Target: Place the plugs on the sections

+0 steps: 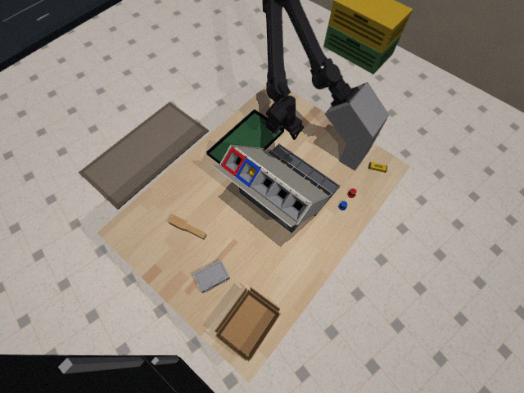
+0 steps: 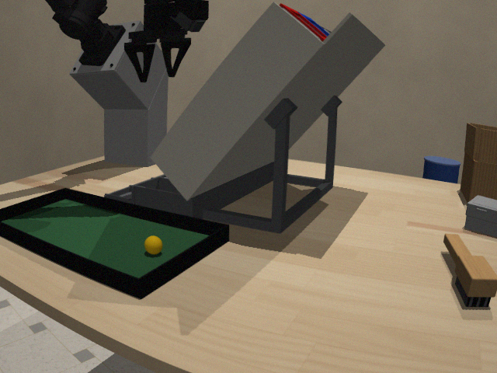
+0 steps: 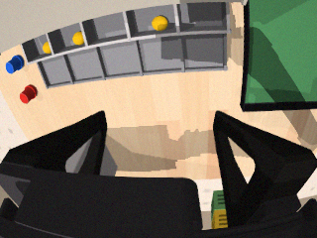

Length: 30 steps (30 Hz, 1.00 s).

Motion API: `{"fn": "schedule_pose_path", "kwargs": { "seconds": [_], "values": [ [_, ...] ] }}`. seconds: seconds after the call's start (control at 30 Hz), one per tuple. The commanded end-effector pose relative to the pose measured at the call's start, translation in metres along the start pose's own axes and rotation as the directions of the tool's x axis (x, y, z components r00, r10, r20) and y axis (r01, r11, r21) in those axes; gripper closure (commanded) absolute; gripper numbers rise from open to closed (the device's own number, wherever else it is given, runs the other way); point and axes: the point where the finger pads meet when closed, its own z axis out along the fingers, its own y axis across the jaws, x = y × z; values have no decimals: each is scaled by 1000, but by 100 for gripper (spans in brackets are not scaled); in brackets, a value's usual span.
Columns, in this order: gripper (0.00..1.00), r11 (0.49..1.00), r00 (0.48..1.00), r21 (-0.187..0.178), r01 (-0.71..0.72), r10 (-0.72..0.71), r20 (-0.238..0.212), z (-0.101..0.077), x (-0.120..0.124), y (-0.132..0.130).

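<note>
My gripper (image 1: 292, 128) (image 2: 158, 60) (image 3: 159, 118) is open and empty, high above the table between the green marble tray (image 1: 237, 139) (image 2: 100, 277) (image 3: 292, 104) and the row of grey sections (image 1: 310, 173) (image 3: 124, 61). The red-banded funnel (image 1: 226, 160) and the blue-banded funnel (image 1: 243, 176) are at the cover's (image 1: 279, 169) (image 2: 241, 104) left end. A yellow marble (image 1: 251, 172) shows in the blue-banded funnel. Three marbles (image 3: 159, 22) (image 3: 77, 38) (image 3: 46, 48) lie in section wells. One marble (image 2: 153, 245) lies in the tray. The red plug (image 1: 351, 192) (image 3: 28, 93) and blue plug (image 1: 342, 205) (image 3: 15, 63) stand on the table past the sections' far end.
The arm's grey pedestal (image 1: 359, 122) (image 2: 128, 120) stands behind the sections. A brush (image 1: 187, 226) (image 2: 469, 273), a grey box (image 1: 210, 275), a cardboard box (image 1: 247, 322) and a small yellow block (image 1: 377, 166) lie on the table. A yellow-green crate (image 1: 366, 31) stands on the floor.
</note>
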Motion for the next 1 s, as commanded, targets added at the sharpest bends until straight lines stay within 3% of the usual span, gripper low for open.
{"fn": "schedule_pose_path", "kwargs": {
  "seconds": [0.0,0.6,0.97],
  "values": [
    [20,989,990,-54,139,-136,40,10,-6,-19],
    [20,986,990,-99,137,-134,36,30,-9,-62],
    [20,987,992,-98,126,-124,30,36,-91,-123]
  ]
}}
